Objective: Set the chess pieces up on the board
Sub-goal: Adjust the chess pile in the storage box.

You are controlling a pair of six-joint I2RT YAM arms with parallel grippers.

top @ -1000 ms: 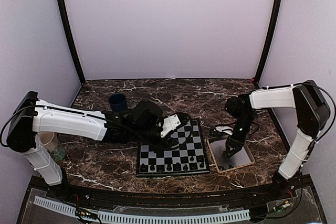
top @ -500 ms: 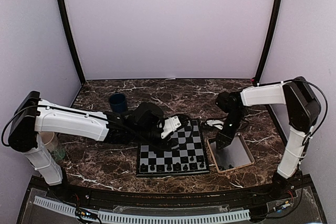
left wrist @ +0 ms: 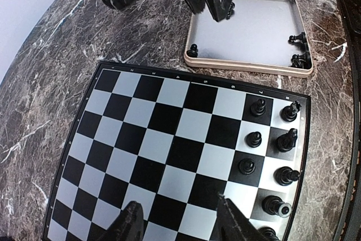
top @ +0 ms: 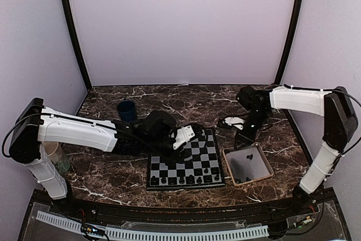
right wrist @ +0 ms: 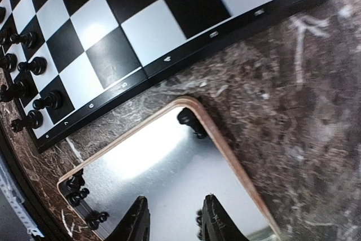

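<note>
The board lies at the table's front centre, with several dark chess pieces lined along its near edge. In the left wrist view these pieces line the right-hand column of the board, with only three in the column next to it. My left gripper hovers open over the board's far left part, nothing between its fingers. My right gripper hangs open above the far edge of the tan-rimmed tray. Loose pieces lie in the tray: one in the corner, one by my right fingertip.
A dark blue cup stands behind the left arm. A pale cup sits by the left arm's base. A small white part of my right gripper shows behind the tray. Black frame posts rise at both back corners.
My right gripper has drawn back from inside the tray to its far edge, uncovering a piece in the tray's middle. The left arm has stayed still.
</note>
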